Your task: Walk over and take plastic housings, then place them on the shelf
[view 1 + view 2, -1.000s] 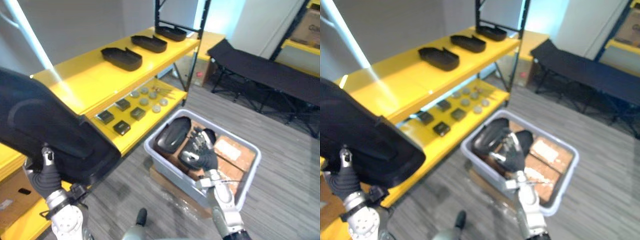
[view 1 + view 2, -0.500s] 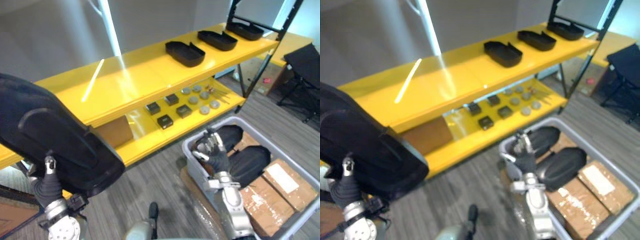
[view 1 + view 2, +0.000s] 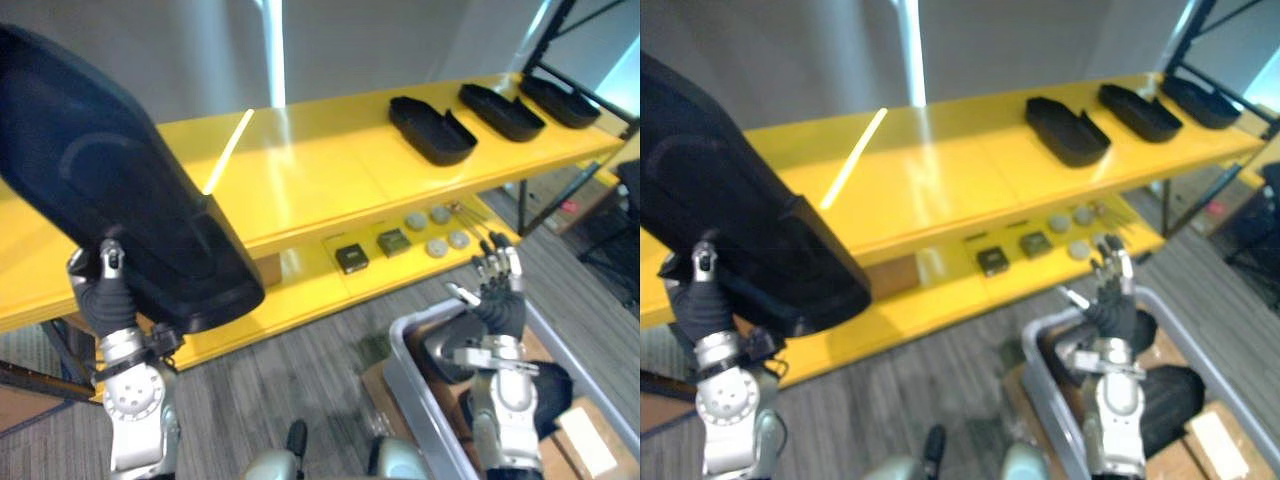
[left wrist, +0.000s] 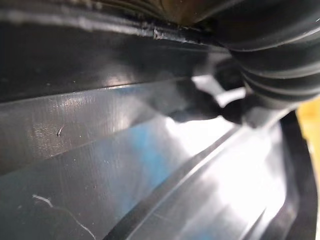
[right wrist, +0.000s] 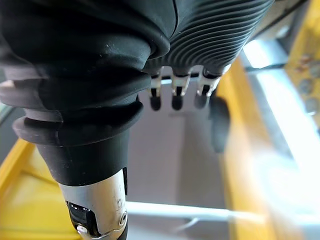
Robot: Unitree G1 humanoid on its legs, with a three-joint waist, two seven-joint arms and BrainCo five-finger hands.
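Black plastic housing (image 3: 120, 200) pinched upright in left hand (image 3: 105, 300), over shelf's (image 3: 300, 180) left end. Three housings (image 3: 432, 130) toward its right end, two in grey bin (image 3: 420, 318). Right hand (image 3: 497, 312) splayed, empty.

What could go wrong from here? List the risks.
The large housing is gripped only at its lower end by the left hand, so it may tip or slip. Its edge could knock the front rim of the top shelf going on. The open right hand hangs near the grey bin and might catch its rim.
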